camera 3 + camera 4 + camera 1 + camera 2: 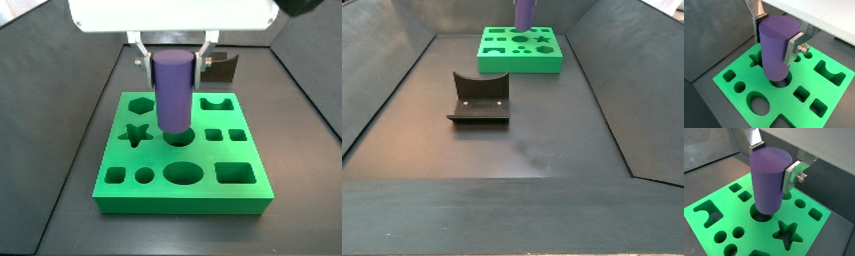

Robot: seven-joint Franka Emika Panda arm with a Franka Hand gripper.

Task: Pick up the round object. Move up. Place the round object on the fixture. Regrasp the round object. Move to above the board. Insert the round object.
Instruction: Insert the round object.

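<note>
Over the board (187,188) the gripper (777,31) is holding the round object (775,47) upright, silver plate fingers (791,175) clamping its upper sides. No readable writing anywhere. Smooth matte purple cylinder, its lower end hovering above a round hole (763,216) in the bright green slab. Star, hexagon, square and oval cut-outs are surrounding it. Dark L-shaped fixture (477,99) is standing well apart on the floor.
</note>
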